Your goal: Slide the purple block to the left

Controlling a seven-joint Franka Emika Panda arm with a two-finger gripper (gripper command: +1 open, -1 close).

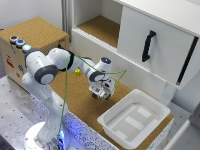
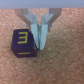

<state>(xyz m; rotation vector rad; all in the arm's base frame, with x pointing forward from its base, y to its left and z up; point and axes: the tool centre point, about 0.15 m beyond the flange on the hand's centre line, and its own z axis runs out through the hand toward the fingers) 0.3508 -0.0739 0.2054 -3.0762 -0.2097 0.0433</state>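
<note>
reaching down, the tool (image 2: 40,36) touches the purple block (image 2: 22,43) with fingers nearly together.

Wrist cam: claw (image 2: 38,36) low over the cork-topped desk (image 2: 65,65), w/ two pale fingers (image 2: 43,37) pointing down, narrow gap btwn them. Purple block (image 2: 23,43) sits on the cork, touching or just beside the fingers. Yellow "3"-like mark on its top face.

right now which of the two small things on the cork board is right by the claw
The purple block, dark with a yellow mark, sits right beside the claw. The small yellow object lies farther back on the cork board, apart from it.
</note>
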